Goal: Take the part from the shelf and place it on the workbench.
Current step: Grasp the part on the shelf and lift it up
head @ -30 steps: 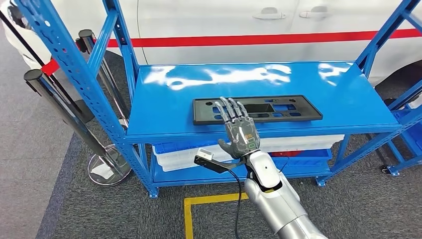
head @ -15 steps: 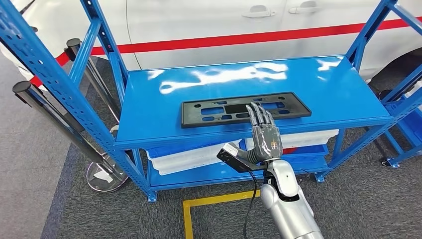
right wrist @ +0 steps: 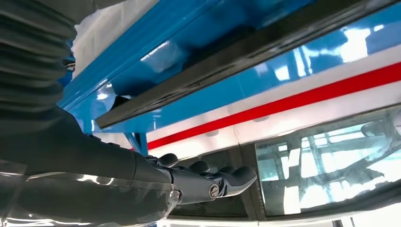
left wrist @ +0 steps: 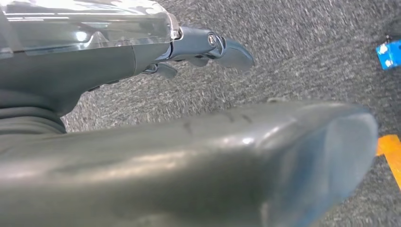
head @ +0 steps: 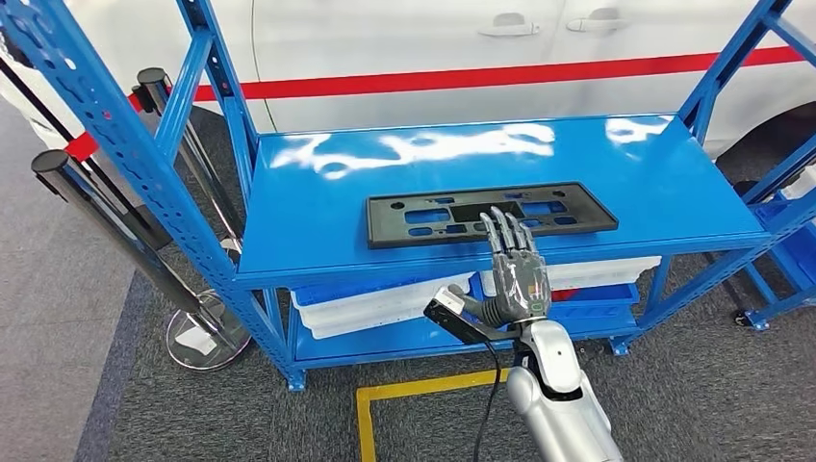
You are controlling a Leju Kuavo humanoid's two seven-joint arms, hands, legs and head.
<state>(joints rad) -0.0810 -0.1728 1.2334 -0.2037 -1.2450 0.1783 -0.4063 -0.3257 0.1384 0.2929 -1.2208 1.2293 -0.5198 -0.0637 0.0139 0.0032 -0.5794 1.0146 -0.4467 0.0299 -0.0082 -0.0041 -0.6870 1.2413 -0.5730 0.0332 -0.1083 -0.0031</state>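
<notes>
One part [head: 491, 213], a flat black rectangular panel with cut-outs, lies on the top board of the blue shelf [head: 318, 236], close to the board's front edge and with its long axis running side to side across your view, parallel to that edge. Your right hand [head: 516, 269] is raised in front of the shelf with its fingers extended and spread, holding nothing; in the head view its fingertips overlap the near long edge of the part, right of the part's middle. You cannot confirm contact from that view. The right wrist view looks along the dark edge of the part from slightly above, with the fingers lying above the level of the board, so judge the hand as just short of the part rather than on it. The part therefore lies directly ahead of the right hand and slightly below it, and the right hand is the nearer one. The left hand [left wrist: 208, 45] hangs beside the body above the grey carpet, with its fingers loosely extended and nothing in them. Because the long axis lies crosswise to your reach, expect to take the part across its narrow width at the near edge. The grip point is off centre, so the longer left portion may sag or swing on lifting.
</notes>
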